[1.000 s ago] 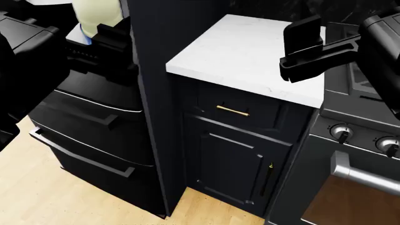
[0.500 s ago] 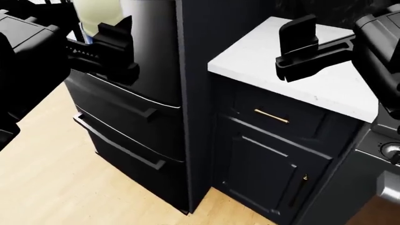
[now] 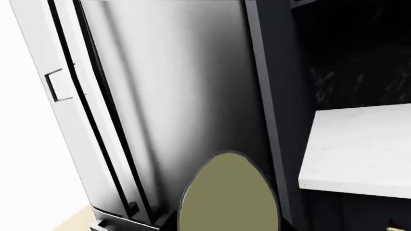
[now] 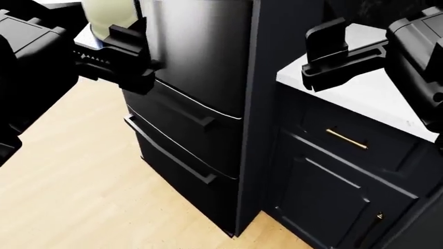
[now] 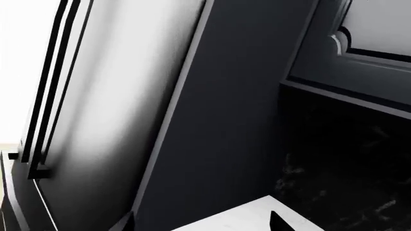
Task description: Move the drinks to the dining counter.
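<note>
Only one of the drinks shows, a cream bottle point(image 4: 111, 13), at the head view's top left. My left gripper point(image 4: 123, 49) is shut on it, with the black fingers wrapped round its lower body. In the left wrist view the bottle point(image 3: 228, 197) fills the space between the jaws as a pale olive oval. My right gripper point(image 4: 333, 51) hangs open and empty over the edge of a narrow white top point(image 4: 377, 91). Its two fingertips point(image 5: 277, 222) stand wide apart in the right wrist view. The dining counter is out of view.
A tall dark fridge point(image 4: 201, 78) with two handled lower drawers stands straight ahead. Beside it is a dark cabinet with a brass handle point(image 4: 346, 138) under the narrow white top. Light wooden floor point(image 4: 69, 181) spreads to the left and front.
In the head view the fridge and cabinet have slid to the right, and more wooden floor shows at the left. Both grippers keep their places in the view, the left still holding the bottle.
</note>
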Controlling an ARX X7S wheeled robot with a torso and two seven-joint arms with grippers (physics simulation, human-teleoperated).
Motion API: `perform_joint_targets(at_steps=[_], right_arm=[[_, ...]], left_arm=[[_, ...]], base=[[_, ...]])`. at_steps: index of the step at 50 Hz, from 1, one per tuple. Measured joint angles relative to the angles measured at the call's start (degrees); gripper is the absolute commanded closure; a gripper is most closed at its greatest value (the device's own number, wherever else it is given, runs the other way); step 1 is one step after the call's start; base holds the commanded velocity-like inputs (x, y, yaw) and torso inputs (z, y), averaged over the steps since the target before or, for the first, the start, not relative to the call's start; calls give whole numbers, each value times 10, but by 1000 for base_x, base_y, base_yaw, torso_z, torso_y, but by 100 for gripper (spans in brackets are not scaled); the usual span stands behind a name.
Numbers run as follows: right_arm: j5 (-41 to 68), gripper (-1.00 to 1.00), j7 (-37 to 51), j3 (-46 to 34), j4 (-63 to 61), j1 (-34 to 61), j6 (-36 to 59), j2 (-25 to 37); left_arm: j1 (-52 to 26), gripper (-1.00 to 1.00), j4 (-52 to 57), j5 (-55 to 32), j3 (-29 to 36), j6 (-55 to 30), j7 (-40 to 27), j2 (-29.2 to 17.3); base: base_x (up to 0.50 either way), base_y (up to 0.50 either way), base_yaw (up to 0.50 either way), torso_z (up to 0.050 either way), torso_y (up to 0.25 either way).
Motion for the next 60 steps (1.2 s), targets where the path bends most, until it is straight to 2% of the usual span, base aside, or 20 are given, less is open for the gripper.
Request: perform_joint_targets(at_steps=[60], right_arm=[[4, -100, -6, 13, -13, -5, -8, 14]], left_arm=[[-8, 100, -3, 2, -5, 5, 2, -1]], base=[[0, 0, 500, 0, 1]])
